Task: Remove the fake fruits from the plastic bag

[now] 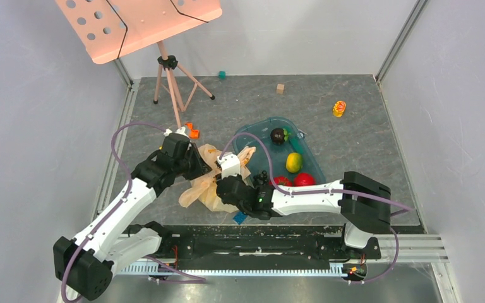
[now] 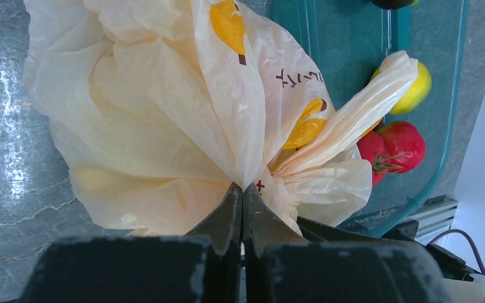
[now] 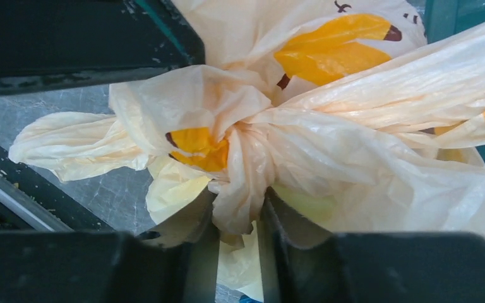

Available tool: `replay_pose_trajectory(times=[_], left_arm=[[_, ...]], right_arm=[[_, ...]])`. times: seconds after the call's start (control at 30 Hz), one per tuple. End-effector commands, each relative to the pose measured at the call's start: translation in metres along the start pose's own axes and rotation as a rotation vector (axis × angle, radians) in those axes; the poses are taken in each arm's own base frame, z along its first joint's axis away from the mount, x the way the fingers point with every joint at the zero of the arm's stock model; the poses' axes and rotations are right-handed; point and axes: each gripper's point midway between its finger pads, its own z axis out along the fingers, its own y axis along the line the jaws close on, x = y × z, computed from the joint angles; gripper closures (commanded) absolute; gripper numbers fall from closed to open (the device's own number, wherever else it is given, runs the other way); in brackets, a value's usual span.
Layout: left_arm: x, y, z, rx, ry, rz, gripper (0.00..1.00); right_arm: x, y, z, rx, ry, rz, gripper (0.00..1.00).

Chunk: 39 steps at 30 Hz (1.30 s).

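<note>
Nearest, by the table's near edge, a small blue piece [image 1: 239, 218] lies just beside the right arm. Just beyond it the plastic bag [image 1: 196, 192] sits crumpled on the table, a little left of the middle, and both arms meet over it. The right jaws have a twisted bunch of the bag's film between them; they stand narrowly apart, each finger pressed against the gathered plastic. The left jaws are closed tip to tip, pinching a fold of the bag from its left side. One handle loop [image 2: 360, 110] stretches out toward the teal tray [image 1: 256, 132], which the bag touches at its left rim. What the bag contains cannot be told through the film.

In the tray, two red tomatoes [image 1: 304, 180] lie at its near end, a yellow lemon [image 1: 294, 162] just past them, and a dark round fruit [image 1: 280, 135] at its far end.

Farther out, an orange piece [image 1: 193, 132] sits by the foot of a music stand [image 1: 164, 63]. Near the far edge are a teal cube [image 1: 222, 74], a wooden cube [image 1: 280, 88] and a yellow toy [image 1: 339, 108].
</note>
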Motion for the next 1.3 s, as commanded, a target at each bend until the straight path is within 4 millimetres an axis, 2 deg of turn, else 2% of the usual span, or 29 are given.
replay_pose_trajectory(times=[0.0, 0.03, 0.1, 0.4, 0.5, 0.67, 0.83, 0.9, 0.97, 1.0, 1.03, 1.1, 1.13, 1.2, 1.27], left_arm=[[-0.011, -0.014, -0.012, 0.035, -0.039, -0.019, 0.98], [-0.013, -0.010, -0.012, 0.017, -0.045, -0.015, 0.98], [-0.017, -0.006, -0.010, -0.012, -0.059, -0.010, 0.98], [-0.041, 0.010, -0.010, -0.094, -0.119, -0.008, 0.98], [-0.049, 0.021, -0.012, -0.120, -0.131, -0.017, 0.98], [-0.056, 0.041, -0.016, -0.166, -0.150, -0.038, 0.98], [-0.053, 0.052, -0.016, -0.177, -0.144, -0.044, 0.98], [-0.051, 0.052, -0.015, -0.166, -0.137, -0.029, 0.98], [-0.048, 0.046, -0.015, -0.134, -0.120, -0.016, 0.98], [-0.048, 0.044, -0.016, -0.120, -0.121, -0.011, 0.98], [-0.049, 0.041, -0.017, -0.104, -0.122, -0.006, 0.98], [-0.050, 0.034, -0.020, -0.069, -0.128, 0.001, 0.98], [-0.050, 0.031, -0.020, -0.052, -0.127, 0.004, 0.98], [-0.049, 0.026, -0.021, -0.028, -0.120, 0.006, 0.98], [-0.047, 0.021, -0.020, -0.006, -0.107, 0.007, 0.98]], right_arm=[[-0.017, -0.013, -0.005, 0.056, -0.056, 0.021, 0.83], [-0.018, -0.018, -0.009, 0.060, -0.063, 0.018, 0.93], [-0.015, -0.030, -0.016, 0.078, -0.068, 0.021, 1.00], [0.016, -0.110, -0.041, 0.193, -0.053, 0.093, 1.00], [0.020, -0.136, -0.046, 0.237, -0.060, 0.125, 1.00], [0.019, -0.166, -0.053, 0.290, -0.078, 0.152, 1.00], [0.016, -0.185, -0.060, 0.325, -0.098, 0.151, 1.00], [0.013, -0.180, -0.060, 0.285, -0.100, 0.116, 1.00], [0.007, -0.164, -0.060, 0.178, -0.115, 0.067, 1.00], [0.004, -0.155, -0.062, 0.111, -0.126, 0.028, 0.95], [0.000, -0.144, -0.065, 0.034, -0.140, -0.007, 0.87], [-0.008, -0.128, -0.076, -0.090, -0.185, -0.087, 0.52], [-0.012, -0.122, -0.082, -0.136, -0.211, -0.133, 0.41], [-0.026, -0.109, -0.096, -0.222, -0.265, -0.201, 0.31], [-0.039, -0.099, -0.108, -0.285, -0.296, -0.279, 0.28]])
